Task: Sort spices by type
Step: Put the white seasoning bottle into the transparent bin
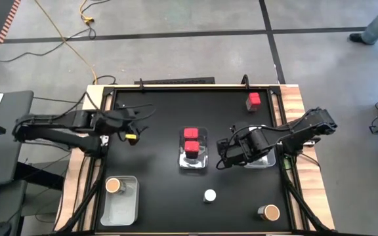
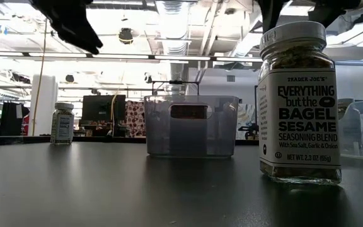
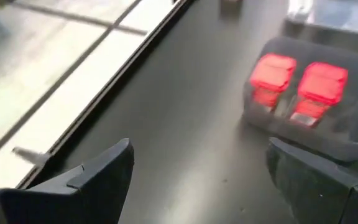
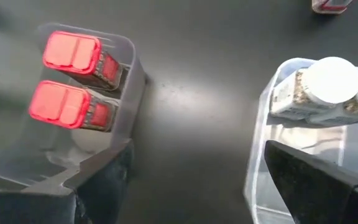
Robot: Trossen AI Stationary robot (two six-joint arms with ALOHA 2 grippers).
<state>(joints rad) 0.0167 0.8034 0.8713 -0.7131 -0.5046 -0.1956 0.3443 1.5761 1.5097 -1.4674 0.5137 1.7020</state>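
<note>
Both arms reach in from the frame's sides in the high view: the left gripper [image 1: 131,128] hangs left of centre, jaws apart and empty, and the right gripper [image 1: 223,152] sits right of centre, jaws apart, just beside the right bin [image 1: 261,161]. Two red spices [image 1: 191,139] stand in the centre bin [image 1: 193,165]. One red container [image 1: 253,101] waits loose at upper right. One tan-topped jar [image 1: 113,185] sits in the lower-left bin [image 1: 121,208], another tan-topped jar [image 1: 270,212] loose at lower right, and one white-lidded jar [image 1: 210,195] loose at lower centre. Sorting looks roughly half done.

Low view: the bagel seasoning jar [image 2: 300,104] fills the right; one small white jar [image 2: 62,123] stands far left.

Left wrist view: two red tops, binned.

Right wrist view: one white-lidded jar lies in the right bin; whether more lie beside it, I cannot tell.
</note>
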